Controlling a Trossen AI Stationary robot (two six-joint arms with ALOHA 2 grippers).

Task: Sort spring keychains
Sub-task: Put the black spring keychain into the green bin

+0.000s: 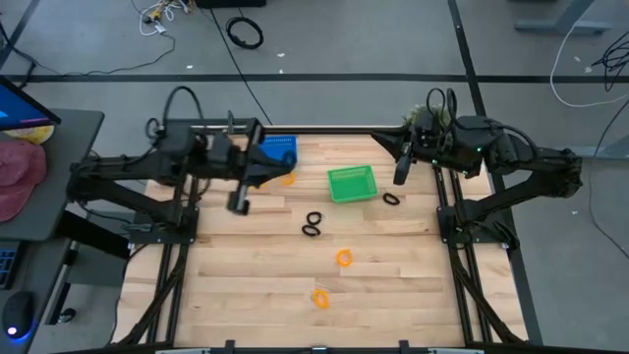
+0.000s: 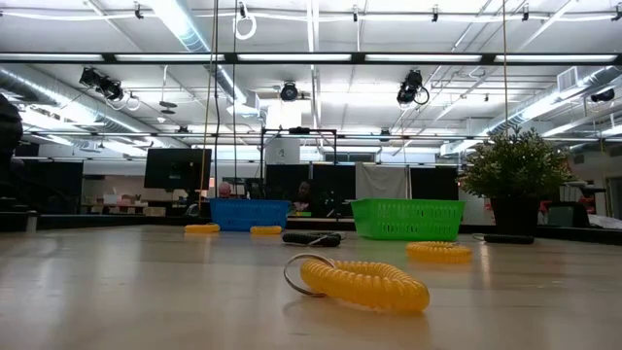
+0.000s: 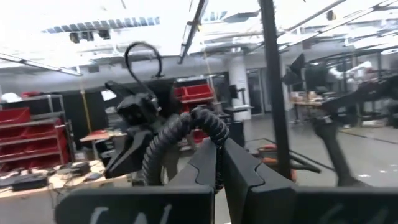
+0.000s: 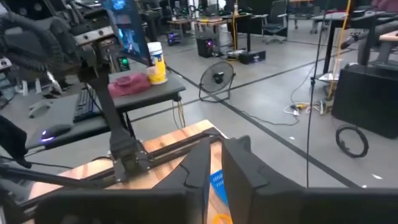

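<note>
My left gripper is raised above the table's left half, near the blue basket, and is shut on a black spring keychain. My right gripper hovers by the green basket; its fingers are slightly open and hold nothing. Orange keychains lie flat on the wood at mid-table, near the front and beside the blue basket. A black pair lies in the middle, and one more black one lies right of the green basket. My left gripper pinches the black spring keychain between its two fingers at one stretch of the coil. The rest of the loop arches up and over the side of one finger. The fingers lie about level, and the keychain is lifted clear of the table.
Both mesh baskets stand at the table's far side, blue on the left and green in the middle. A potted plant stands at the far right corner. Bare wood lies along the near edge around the closest orange keychain.
</note>
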